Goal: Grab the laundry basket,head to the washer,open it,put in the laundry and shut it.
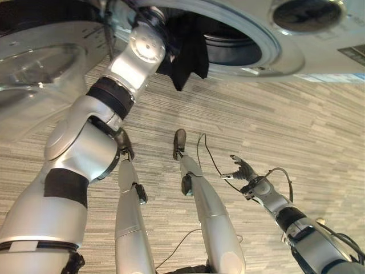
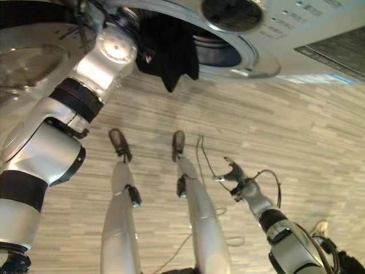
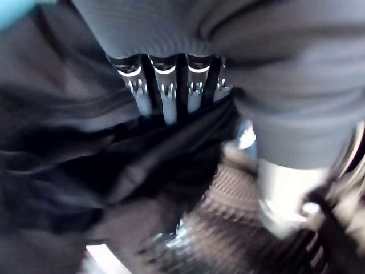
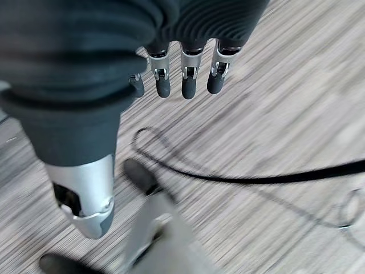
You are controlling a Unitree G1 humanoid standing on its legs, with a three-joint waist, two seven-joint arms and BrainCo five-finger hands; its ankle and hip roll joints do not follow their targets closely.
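The washer's round opening (image 1: 228, 48) gapes at the top of the eye views, and its glass door (image 1: 34, 63) is swung out to the left. A black garment (image 1: 185, 54) hangs from the opening's left rim, right where my left arm reaches in. In the left wrist view, my left hand (image 3: 165, 97) is opening, its fingertips in plain view over the dark cloth (image 3: 85, 171). My right hand (image 1: 242, 170) hovers low over the floor, open and empty, with its fingers (image 4: 188, 85) straight.
The washer's control dial (image 1: 308, 14) and front panel run along the top right. Grey wood-pattern floor (image 1: 296, 120) spreads below the machine, on the right side.
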